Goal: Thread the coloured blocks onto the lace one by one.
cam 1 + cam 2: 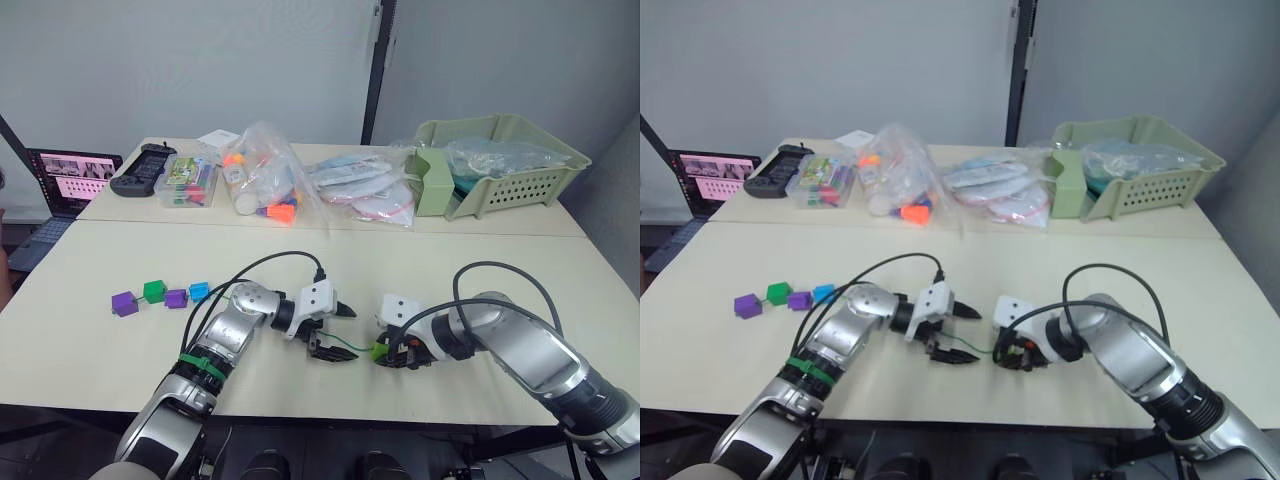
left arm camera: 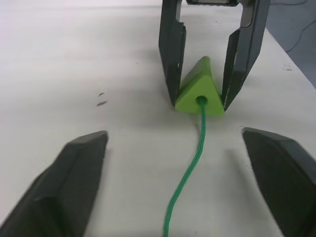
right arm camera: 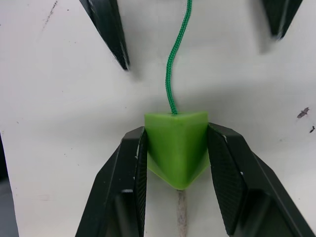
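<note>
Here, near the front edge of the worktop [image 1: 520,260], the right end effector [image 1: 392,355] is clamped on a light green block [image 3: 176,145], with the green lace [image 2: 190,173] entering its hole and the greyish tip [image 3: 181,217] poking out behind, between the fingers. The lace runs lengthwise toward the left end effector [image 1: 330,330], which sits just beside with fingers spread wide, straddling the cord without gripping it. Four other blocks [image 1: 158,294] lie in a row well apart to the left; whether any are strung cannot be made out.

The lace [image 3: 176,74] runs hidden through the light green block [image 3: 177,145].
</note>
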Tool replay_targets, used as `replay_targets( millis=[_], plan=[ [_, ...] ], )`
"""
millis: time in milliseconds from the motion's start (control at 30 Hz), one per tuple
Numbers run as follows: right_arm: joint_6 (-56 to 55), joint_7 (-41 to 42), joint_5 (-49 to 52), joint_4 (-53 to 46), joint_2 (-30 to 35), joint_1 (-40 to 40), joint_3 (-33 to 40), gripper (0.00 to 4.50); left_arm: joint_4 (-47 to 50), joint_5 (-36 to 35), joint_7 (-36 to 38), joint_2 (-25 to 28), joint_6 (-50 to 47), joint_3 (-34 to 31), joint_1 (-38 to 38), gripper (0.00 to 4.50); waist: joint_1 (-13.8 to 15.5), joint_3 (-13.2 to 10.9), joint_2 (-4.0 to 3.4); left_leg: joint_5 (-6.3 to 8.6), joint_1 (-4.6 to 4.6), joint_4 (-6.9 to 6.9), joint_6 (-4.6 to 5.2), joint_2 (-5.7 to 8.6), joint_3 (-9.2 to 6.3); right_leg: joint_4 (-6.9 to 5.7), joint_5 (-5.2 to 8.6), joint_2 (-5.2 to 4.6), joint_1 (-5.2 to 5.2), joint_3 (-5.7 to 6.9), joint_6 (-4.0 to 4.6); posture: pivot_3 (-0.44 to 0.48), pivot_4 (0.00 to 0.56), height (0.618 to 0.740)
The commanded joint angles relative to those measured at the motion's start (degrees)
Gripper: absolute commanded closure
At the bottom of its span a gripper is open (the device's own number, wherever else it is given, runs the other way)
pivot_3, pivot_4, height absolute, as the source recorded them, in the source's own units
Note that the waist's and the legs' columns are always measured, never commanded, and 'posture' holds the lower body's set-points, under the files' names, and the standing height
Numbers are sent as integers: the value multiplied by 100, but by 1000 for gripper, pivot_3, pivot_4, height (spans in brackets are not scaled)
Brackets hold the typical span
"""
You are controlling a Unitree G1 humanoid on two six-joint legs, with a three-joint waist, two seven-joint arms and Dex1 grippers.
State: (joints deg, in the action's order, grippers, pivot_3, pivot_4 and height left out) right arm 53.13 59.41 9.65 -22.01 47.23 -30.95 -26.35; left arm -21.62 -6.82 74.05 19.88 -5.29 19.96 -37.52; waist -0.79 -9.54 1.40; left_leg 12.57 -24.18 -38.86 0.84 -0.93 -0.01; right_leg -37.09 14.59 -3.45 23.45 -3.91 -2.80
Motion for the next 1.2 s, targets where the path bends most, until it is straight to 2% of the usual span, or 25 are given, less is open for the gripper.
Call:
replay_targets(
  millis=[33, 133, 200, 333, 400, 533, 667, 800, 1200],
  plan=[
    [-5, -31, -44, -62, -49, -155, -50, 3232, 327, -177, 115, 25, 11, -111, 23, 0, 0, 0, 0, 0, 0, 0, 0, 0, 0, 0, 0, 0, 0, 0, 0, 0, 150, 737],
    [16, 10, -61, -102, -14, -226, -111, 3232, 406, -232, 151, 35, 21, -131, 57, 0, -1, 0, 0, 0, 0, 0, 0, -1, 0, 0, 0, 0, 2, 0, 0, 0, 150, 737],
    [27, 48, -63, -170, 39, -286, -140, 2202, 464, -265, 188, 41, 54, -130, 82, 0, 1, 0, 0, 0, -2, 0, 0, 0, 1, -1, 0, 0, 4, 0, 0, 0, 150, 737],
    [199, 168, 55, -489, 257, -353, -63, 910, 469, -227, 200, 9, 228, -79, 74, 0, 21, 0, 0, 0, -7, -1, 0, 2, 0, -1, 0, -2, 6, 0, 0, 0, 150, 737],
    [327, 199, 163, -655, 357, -358, 38, 59, 437, -192, 225, -16, 328, -34, 60, 0, 21, 0, 0, 0, -8, -2, 0, 1, 1, 1, 0, -3, 6, 0, 0, 0, 150, 737],
    [519, 153, 373, -975, 652, -243, 512, 59, 292, -96, 266, -108, 518, 81, -24, 0, 17, 0, 0, 0, -9, -2, 0, 1, 1, 0, 0, -2, 7, 0, 0, 0, 150, 737],
    [854, 171, 835, -1458, 1124, 317, 1474, 59, 21, 52, 250, -291, 683, 224, -174, 0, 88, 0, 0, 0, -12, -3, 0, 4, 0, 3, 0, -4, 6, 0, 0, 0, 150, 737],
    [1316, -76, 1167, -1874, 1236, 886, 2245, 59, -339, 253, 174, -540, 797, 399, -337, 0, 94, 0, 0, 0, -11, -1, 0, 2, 3, 6, 0, -3, 6, 0, 0, 0, 150, 737],
    [1791, -807, 1666, -2432, 1277, 1538, 2809, 59, -816, 830, -72, -867, 855, 695, -621, 0, 85, -1, 1, 0, -12, -3, 0, 2, 3, 6, 1, 0, 5, -2, -1, 0, 150, 737]
  ],
)
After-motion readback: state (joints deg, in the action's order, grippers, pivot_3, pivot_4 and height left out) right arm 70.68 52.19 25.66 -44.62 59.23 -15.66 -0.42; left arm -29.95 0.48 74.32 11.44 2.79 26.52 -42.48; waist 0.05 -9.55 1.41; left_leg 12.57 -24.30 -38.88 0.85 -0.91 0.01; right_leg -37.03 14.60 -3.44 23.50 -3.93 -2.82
